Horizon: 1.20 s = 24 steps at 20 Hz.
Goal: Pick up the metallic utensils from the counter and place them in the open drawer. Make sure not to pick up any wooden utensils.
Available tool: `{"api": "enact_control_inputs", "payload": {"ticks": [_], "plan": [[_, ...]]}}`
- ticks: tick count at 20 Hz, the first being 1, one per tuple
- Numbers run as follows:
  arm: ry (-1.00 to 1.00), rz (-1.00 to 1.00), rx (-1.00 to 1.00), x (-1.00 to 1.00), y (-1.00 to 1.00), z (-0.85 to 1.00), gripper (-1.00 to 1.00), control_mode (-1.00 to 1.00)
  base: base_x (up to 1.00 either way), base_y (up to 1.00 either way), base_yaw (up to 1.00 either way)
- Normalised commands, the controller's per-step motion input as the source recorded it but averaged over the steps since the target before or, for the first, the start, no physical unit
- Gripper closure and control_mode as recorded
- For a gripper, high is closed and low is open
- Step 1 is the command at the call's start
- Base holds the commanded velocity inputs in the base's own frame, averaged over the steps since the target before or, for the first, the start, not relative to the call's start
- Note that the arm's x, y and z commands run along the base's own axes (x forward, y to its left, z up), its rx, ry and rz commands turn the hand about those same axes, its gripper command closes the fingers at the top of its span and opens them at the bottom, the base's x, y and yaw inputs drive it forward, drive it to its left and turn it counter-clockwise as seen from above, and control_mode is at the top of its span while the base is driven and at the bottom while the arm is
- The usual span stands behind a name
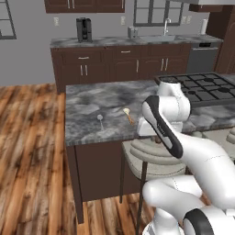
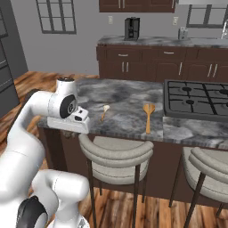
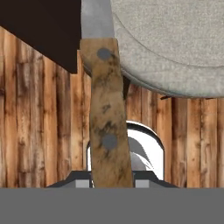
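The silver spoon (image 1: 100, 118) lies flat on the marbled bench (image 1: 92, 103), near the front edge, with its round head toward the far side and its slim handle pointing to the front. Just to its right, apart from it, lies a short wooden utensil (image 1: 128, 114) with a paler head; in the right base view this same short wooden utensil (image 2: 104, 111) rests at an angle, and a longer wooden spatula (image 2: 148, 116) lies further right, toward the black stovetop (image 2: 198, 100).

In the hand view, the pincer (image 3: 111, 181) is clenched on a wood-handled utensil (image 3: 107, 118): a mottled brown handle with two grey rivets rises from between the dark fingertips (image 3: 81, 181) and ends in a flat grey metal blade at the top of that view. Below it lie the wooden plank floor (image 3: 39, 131), the grey padded seat of a stool (image 3: 175, 43) and a dark brown panel (image 3: 39, 30) that I cannot identify.

From the base views, the white hand (image 2: 73, 120) sits at the bench's front edge, beside and above the stool (image 2: 116, 153).
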Motion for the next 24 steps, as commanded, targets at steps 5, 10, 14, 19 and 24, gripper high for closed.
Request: {"api": "enact_control_inputs", "payload": {"ticks": [5, 10, 14, 19, 24], "plan": [[0.0, 0.08, 0.0, -0.24, 0.28, 0.0, 1.0, 1.0, -0.05, 0.15, 0.01], [0.0, 0.0, 0.0, 0.0, 0.0, 0.0, 1.0, 1.0, -0.11, 0.98, 0.01], [0.0, 0.0, 0.0, 0.0, 0.0, 0.0, 1.0, 1.0, -0.04, 1.0, 0.03], [0.0, 0.0, 0.0, 0.0, 0.0, 0.0, 1.0, 1.0, 0.02, 1.0, 0.02], [0.0, 0.0, 0.0, 0.0, 0.0, 0.0, 1.0, 1.0, 0.32, 1.0, 0.0]]}}
